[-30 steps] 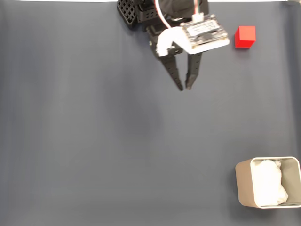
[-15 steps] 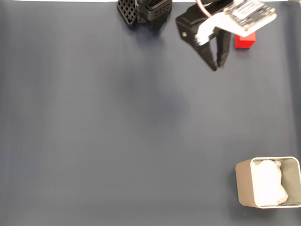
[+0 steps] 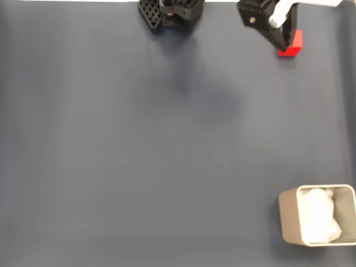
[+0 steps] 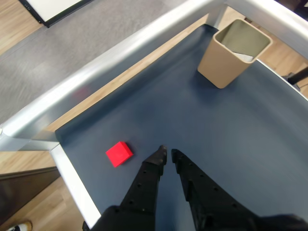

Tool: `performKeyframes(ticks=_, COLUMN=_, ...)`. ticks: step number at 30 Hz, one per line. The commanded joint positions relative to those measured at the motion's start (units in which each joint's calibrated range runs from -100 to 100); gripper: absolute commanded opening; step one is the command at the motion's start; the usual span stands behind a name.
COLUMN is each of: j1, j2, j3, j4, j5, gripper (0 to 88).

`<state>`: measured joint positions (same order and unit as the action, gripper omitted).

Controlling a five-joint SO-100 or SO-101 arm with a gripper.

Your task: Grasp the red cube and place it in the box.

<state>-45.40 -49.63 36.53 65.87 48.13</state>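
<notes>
The red cube (image 3: 296, 42) lies on the dark mat near the top right corner of the fixed view, partly covered by my gripper (image 3: 284, 44), which hangs over its left side. In the wrist view the cube (image 4: 119, 154) sits on the mat just left of my gripper (image 4: 168, 154), apart from it. The black fingers are nearly together with nothing between them. The beige box (image 3: 287, 221) with white lining stands at the bottom right of the fixed view. In the wrist view the box (image 4: 226, 60) stands upright far ahead at the top right.
The arm's black base (image 3: 169, 12) sits at the top edge of the fixed view. A metal rail (image 4: 110, 62) borders the mat (image 4: 192, 110) close behind and beside the cube. Open mat stretches between cube and box.
The gripper has swung right and toward the top edge, from the top middle of the mat to over the cube's left side. Cube and box have not moved.
</notes>
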Motion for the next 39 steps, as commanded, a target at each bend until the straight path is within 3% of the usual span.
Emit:
performKeyframes(ticks=1, j1=-3.4, j2=0.3, j3=-2.8, j4=0.1, j5=-0.3, gripper=0.9)
performKeyframes(ticks=18, j1=-17.5, j2=-0.5, j3=1.3, j4=0.1, j5=0.4, gripper=6.5)
performKeyframes(ticks=39, j1=-17.4, j2=-7.5, j3=10.2, j4=0.1, j5=7.5, gripper=21.5)
